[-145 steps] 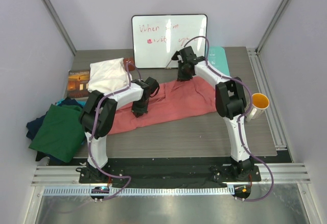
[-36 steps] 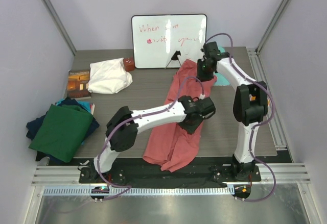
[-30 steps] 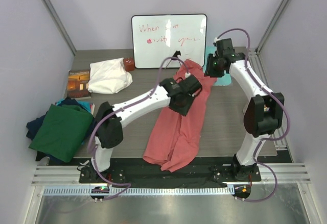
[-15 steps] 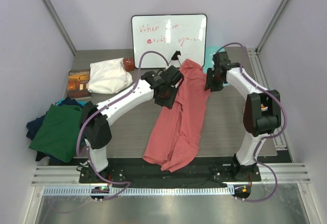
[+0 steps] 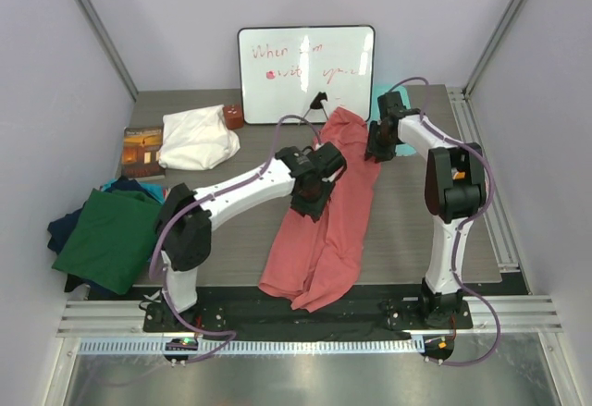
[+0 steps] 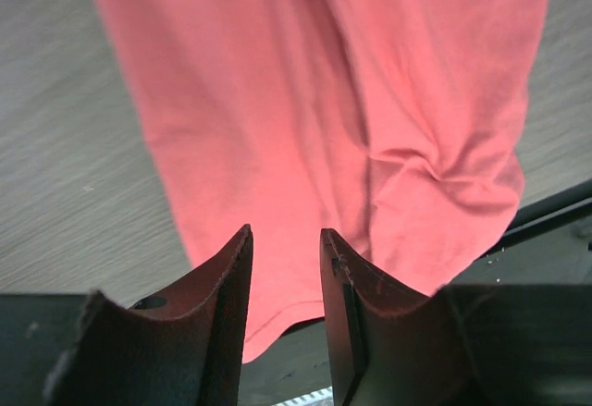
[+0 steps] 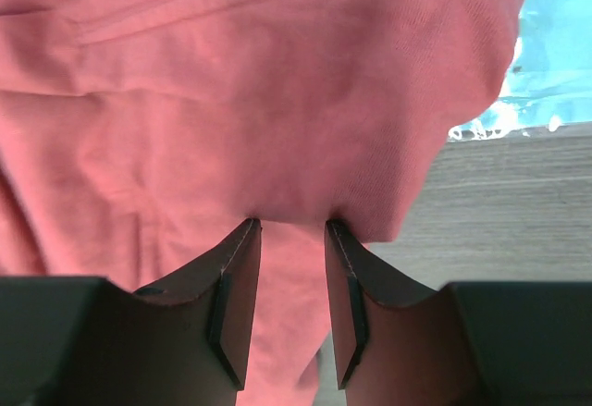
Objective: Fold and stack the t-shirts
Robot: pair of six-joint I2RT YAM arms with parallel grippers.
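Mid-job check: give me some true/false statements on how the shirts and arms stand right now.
The pink shirt lies folded square. False: it is stretched out long, unfolded.
Its near end hangs over the table's near edge. True.
The left gripper holds the shirt. False: its jaws stand apart above it, empty.
The green shirt lies at the left, apart from the pink one. True.
The right gripper is at the pink shirt's far end. True.

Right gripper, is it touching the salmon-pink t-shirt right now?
Touching. The right wrist view shows the salmon-pink t-shirt bunched against both fingertips of the right gripper.
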